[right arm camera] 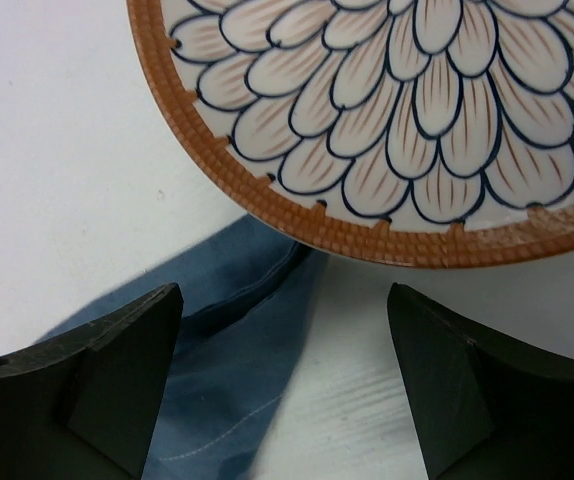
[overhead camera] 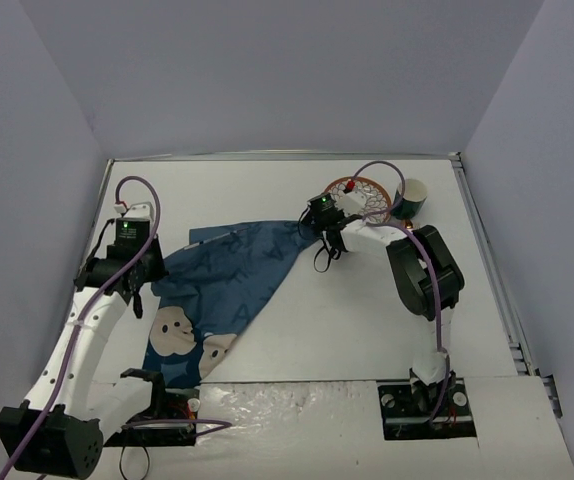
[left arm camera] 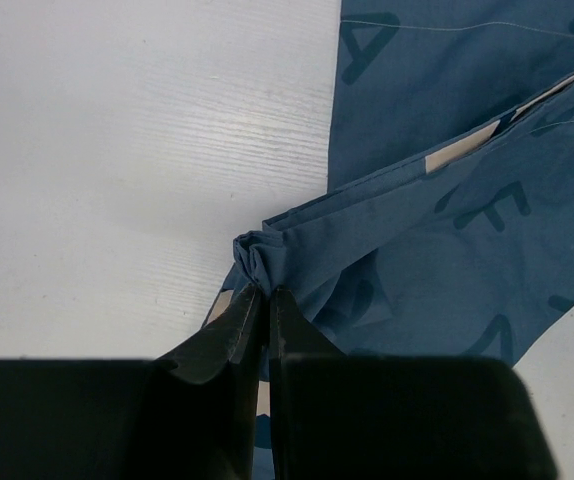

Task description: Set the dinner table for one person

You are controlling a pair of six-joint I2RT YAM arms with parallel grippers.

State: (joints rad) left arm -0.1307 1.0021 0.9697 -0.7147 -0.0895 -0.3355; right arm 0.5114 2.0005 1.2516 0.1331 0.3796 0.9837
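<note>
The dinner table (overhead camera: pixel 357 310) is a large white top. On it lies a blue placemat (overhead camera: pixel 229 275) with letters and bear faces, folded and crumpled. My left gripper (overhead camera: pixel 139 290) is shut on a bunched left edge of the placemat (left arm camera: pixel 267 262). My right gripper (overhead camera: pixel 321 228) is open over the placemat's right corner (right arm camera: pixel 227 350), which reaches under the rim of a flower-patterned plate (right arm camera: pixel 397 110) with an orange rim. The plate (overhead camera: pixel 359 195) sits at the back right.
A white and green cup (overhead camera: pixel 408 200) stands right of the plate. A copper utensil is partly seen behind the right arm (overhead camera: pixel 409 232). Grey walls enclose the table on three sides.
</note>
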